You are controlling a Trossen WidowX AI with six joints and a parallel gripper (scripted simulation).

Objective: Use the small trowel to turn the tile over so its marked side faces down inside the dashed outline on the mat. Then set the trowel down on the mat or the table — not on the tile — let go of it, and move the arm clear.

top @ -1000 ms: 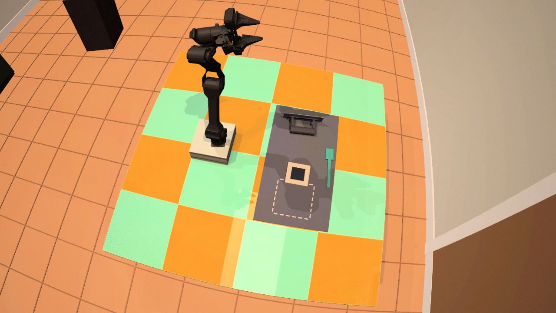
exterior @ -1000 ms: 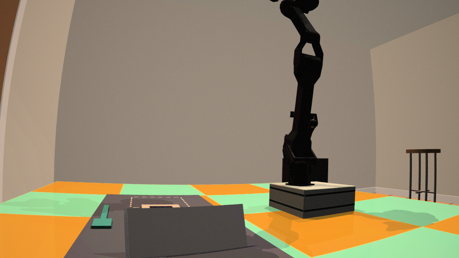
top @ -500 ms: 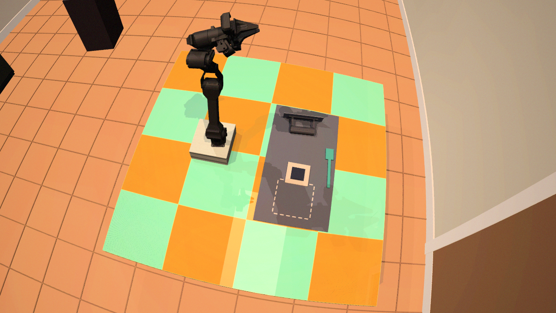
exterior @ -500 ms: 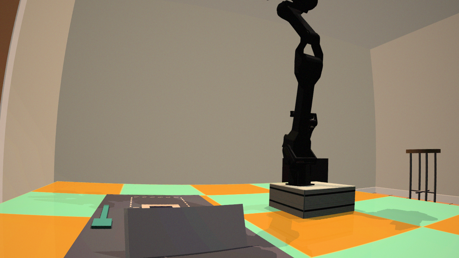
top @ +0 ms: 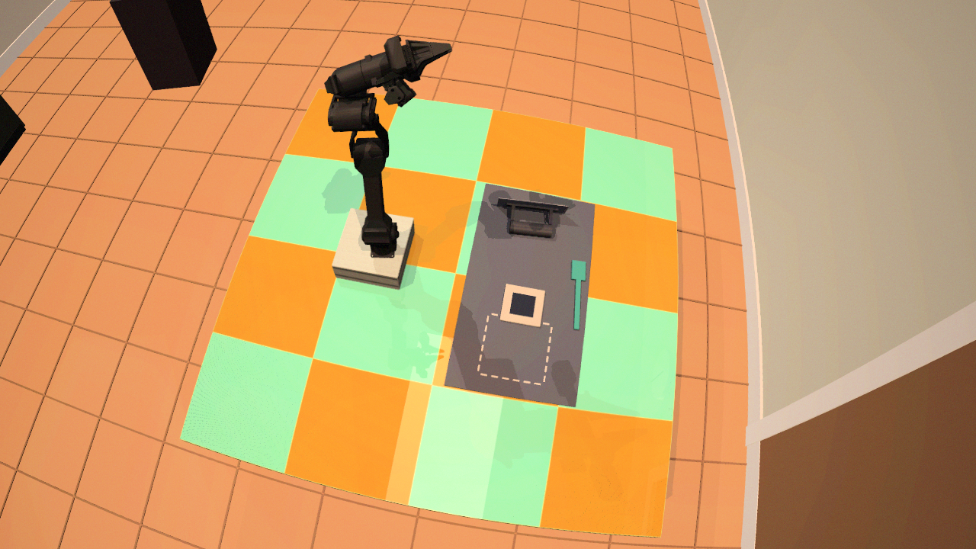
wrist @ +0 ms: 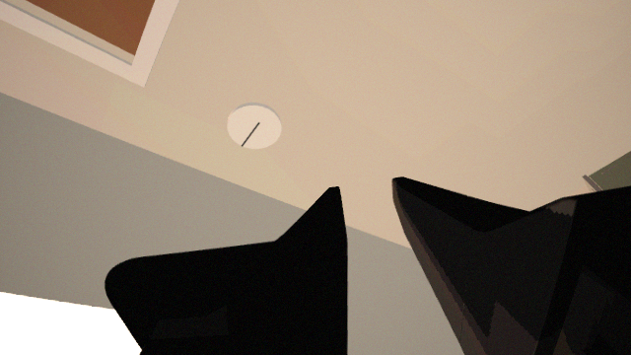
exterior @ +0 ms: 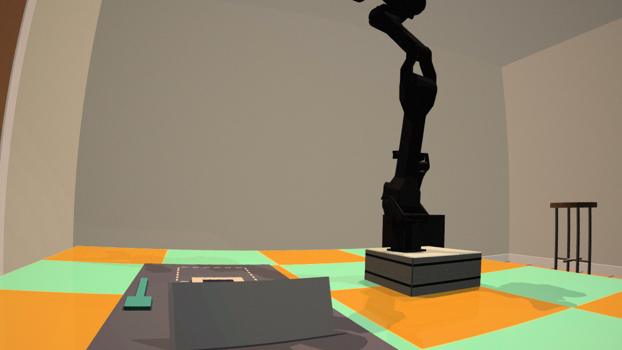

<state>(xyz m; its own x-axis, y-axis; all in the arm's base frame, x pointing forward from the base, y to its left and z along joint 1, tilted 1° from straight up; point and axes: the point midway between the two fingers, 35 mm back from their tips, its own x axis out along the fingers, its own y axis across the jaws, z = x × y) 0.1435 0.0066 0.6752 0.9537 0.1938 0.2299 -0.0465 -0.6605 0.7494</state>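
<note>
The square tile lies flat on the dark mat, its dark-square marked side up. It covers part of the upper edge of the dashed outline, and most of it is outside. The green trowel lies flat on the mat near its right edge in the top view, blade toward the stand. My gripper is high above and away from both, empty, its fingers partly open with a narrow gap. Its fingers are out of frame in the exterior view.
A dark stand with an upright panel is at the mat's far end and hides part of the tile in the exterior view. The arm stands on a pale block left of the mat. A stool is in the background.
</note>
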